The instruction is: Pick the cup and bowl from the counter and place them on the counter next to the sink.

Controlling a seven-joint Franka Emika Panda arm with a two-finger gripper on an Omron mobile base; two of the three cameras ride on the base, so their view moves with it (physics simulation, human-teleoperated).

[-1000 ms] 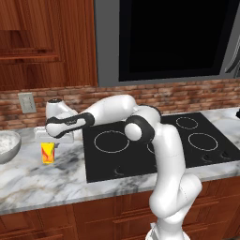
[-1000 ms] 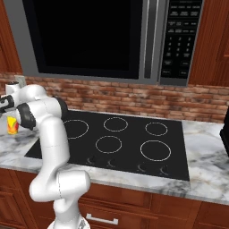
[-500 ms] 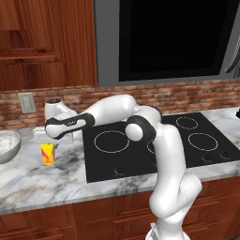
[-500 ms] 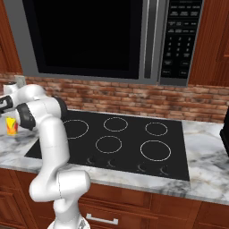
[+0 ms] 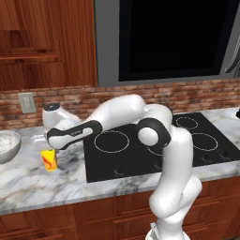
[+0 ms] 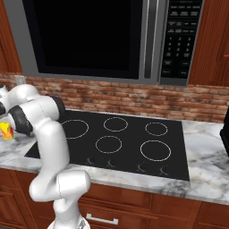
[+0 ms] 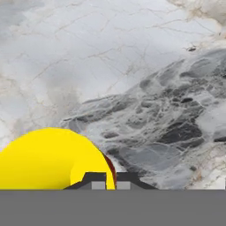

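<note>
Hand view: tool (image 7: pixel 106 178) pinches cup (image 7: pixel 44 161) rim; left base view adds bowl (image 5: pixel 7 145).

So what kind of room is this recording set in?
A home-style kitchen, rendered rather than real. A black cooktop is set into a marble counter over wooden cabinets, a built-in microwave hangs above a brick backsplash, and a yellow cup and a bowl sit on the counter.

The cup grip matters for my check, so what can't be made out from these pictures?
- Cup in the left base view: the hand covers its rim, hiding any contact with the jaws.
- Cup in the hand view: cut off by the bottom edge.
- Bowl in the left base view: cut off by the left edge.
- Cup in the right base view: partly behind the arm.
</note>
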